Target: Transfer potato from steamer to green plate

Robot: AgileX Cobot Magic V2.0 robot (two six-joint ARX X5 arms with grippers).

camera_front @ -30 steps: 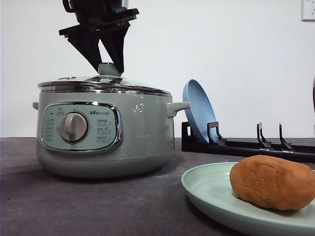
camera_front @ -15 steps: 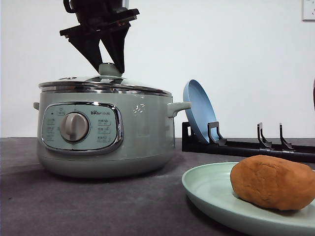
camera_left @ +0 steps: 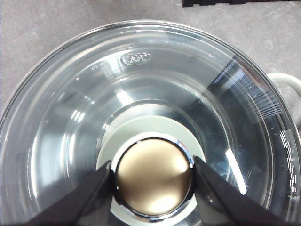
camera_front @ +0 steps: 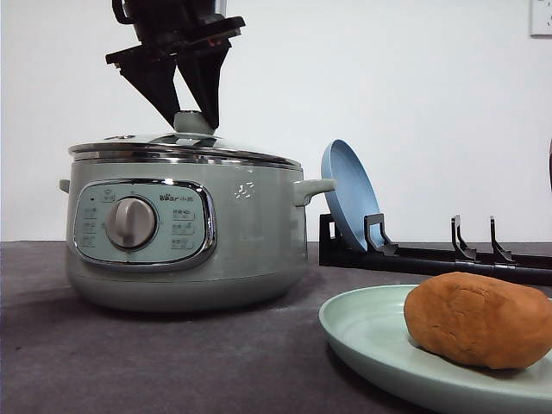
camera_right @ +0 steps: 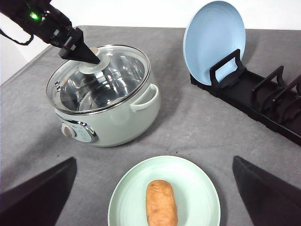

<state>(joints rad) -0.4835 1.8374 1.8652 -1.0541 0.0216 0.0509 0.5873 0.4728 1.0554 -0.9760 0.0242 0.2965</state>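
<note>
Nearest thing in the front view is the green plate point(camera_front: 371, 332), with the potato point(camera_front: 479, 320) lying right on it, so the transfer itself looks done to me. The plate's right edge and a bit of the potato run off the frame there. From the right wrist view the right claw point(camera_right: 155, 197) hangs above that plate with its fingers spread wide, holding nothing. I can only see the two dark fingertips, so how high it sits over the plate is hard to judge. If it drops carelessly, a finger could clip the potato and roll it toward the rim.

Further back on the grey table point(camera_front: 155, 362) is the steamer point(camera_front: 185, 224), glass lid point(camera_right: 96, 77) seated on the chrome rim. The left claw point(camera_left: 153, 175) has its fingers pressed against both sides of the lid knob point(camera_left: 153, 176), so I'd call it closed on the knob. Risks as I see them: the knob is round and shiny, so if the claw lifts, the lid could slip or swing. If it pulls away sideways before letting go, it could drag the lid off-centre or nudge the pot. Glare on the glass makes the inside of the pot hard to read.

Farthest back, a blue plate point(camera_front: 349, 194) stands in a black dish rack point(camera_front: 431, 254).
</note>
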